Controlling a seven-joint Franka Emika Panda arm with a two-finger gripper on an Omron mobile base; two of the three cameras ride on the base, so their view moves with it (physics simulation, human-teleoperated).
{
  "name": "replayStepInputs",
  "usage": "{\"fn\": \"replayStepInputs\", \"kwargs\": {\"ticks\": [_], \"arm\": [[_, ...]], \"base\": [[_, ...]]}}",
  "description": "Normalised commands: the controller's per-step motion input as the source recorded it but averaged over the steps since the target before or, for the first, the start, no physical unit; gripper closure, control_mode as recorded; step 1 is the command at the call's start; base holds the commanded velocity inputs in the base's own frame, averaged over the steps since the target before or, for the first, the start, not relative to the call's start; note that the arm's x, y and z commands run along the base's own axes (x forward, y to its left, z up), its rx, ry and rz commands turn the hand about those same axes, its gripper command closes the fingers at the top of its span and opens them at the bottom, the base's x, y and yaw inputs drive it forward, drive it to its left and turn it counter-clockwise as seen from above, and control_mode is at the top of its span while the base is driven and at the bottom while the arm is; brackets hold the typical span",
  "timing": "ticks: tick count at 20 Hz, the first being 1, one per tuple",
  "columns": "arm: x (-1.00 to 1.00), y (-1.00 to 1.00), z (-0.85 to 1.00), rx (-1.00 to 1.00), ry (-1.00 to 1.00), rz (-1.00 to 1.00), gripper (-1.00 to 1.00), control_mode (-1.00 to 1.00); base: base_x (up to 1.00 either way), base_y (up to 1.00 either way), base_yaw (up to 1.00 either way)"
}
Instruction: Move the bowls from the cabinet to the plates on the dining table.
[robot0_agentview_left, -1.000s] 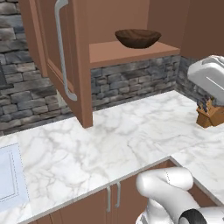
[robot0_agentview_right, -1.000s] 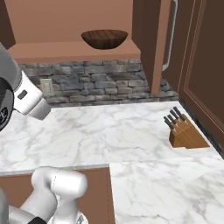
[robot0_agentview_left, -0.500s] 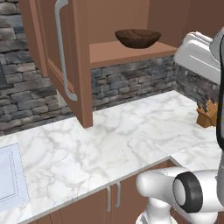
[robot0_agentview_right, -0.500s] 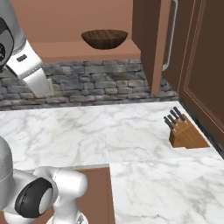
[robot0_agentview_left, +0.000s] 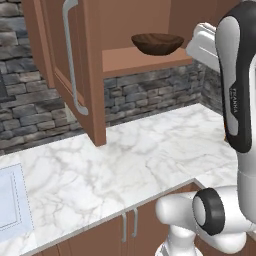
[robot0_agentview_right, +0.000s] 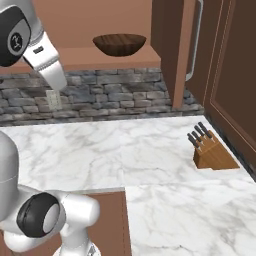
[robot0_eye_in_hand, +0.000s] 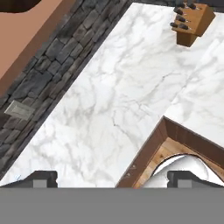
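The dark brown bowl (robot0_agentview_left: 157, 43) sits alone on the lower shelf (robot0_agentview_left: 145, 60) of the open cabinet (robot0_agentview_left: 95, 75), near the shelf's front edge, with bare shelf on both sides. The cabinet door (robot0_agentview_left: 57, 60) stands swung out to the left, its long silver handle (robot0_agentview_left: 70, 60) facing the room. Below runs a stone backsplash (robot0_agentview_right: 100, 95), then the white marble bench (robot0_agentview_left: 125, 165), bare apart from a knife block (robot0_agentview_right: 210, 150) towards its right end. The claw (robot0_eye_in_hand: 111, 179) hangs high above the bench, its jaws spread wide, holding nothing, the tips looking down at marble.
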Motion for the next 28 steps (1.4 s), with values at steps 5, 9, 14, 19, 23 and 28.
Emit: {"fn": "replayStepInputs", "kwargs": {"ticks": [5,9,14,19,23,28], "arm": [[0.35,-0.01,0.11,0.00,-0.25,-0.16,-1.00,-1.00],[0.65,-0.21,0.00,0.00,-0.23,-0.08,-1.00,-1.00],[0.80,-0.55,-0.02,0.09,-0.03,0.00,-1.00,-1.00],[0.65,-0.27,0.10,0.16,0.00,0.00,-1.00,-1.00],[0.61,-0.01,0.37,0.11,0.05,0.00,-1.00,-1.00],[0.67,0.00,0.21,0.05,0.10,0.00,-1.00,-1.00]], "base": [[0.00,0.00,0.00],[0.00,0.00,0.00],[0.00,0.00,0.00],[0.00,0.00,0.00],[0.00,0.00,0.00],[0.00,0.00,0.00]]}}
